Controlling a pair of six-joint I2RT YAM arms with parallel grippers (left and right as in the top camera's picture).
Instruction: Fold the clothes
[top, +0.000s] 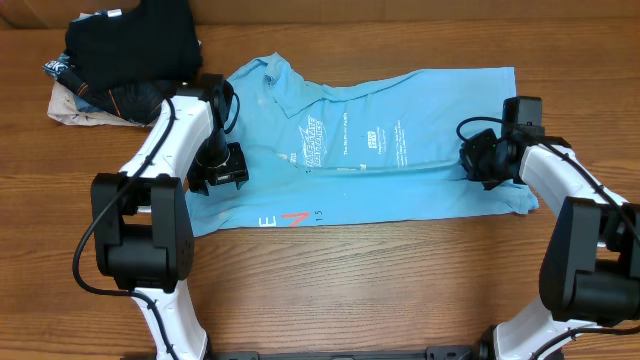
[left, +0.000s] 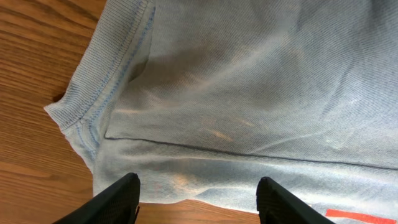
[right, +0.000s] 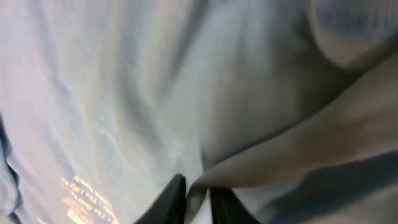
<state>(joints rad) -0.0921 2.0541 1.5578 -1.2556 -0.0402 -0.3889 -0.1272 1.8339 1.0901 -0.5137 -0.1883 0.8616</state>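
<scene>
The sky-blue T-shirt (top: 380, 150) lies spread across the middle of the wooden table, white print up and red lettering near its front edge. My left gripper (top: 222, 172) is open over the shirt's left end, near the sleeve hem (left: 87, 118); its fingers (left: 198, 199) hold nothing. My right gripper (top: 478, 160) is at the shirt's right end, opening to let go of a fold of the blue cloth (right: 198, 193). The shirt fills the right wrist view (right: 155, 93).
A pile of black and dark folded garments (top: 125, 55) sits at the back left, close to my left arm. Bare wooden table (top: 380, 290) lies in front of the shirt. The table's front edge is near both arm bases.
</scene>
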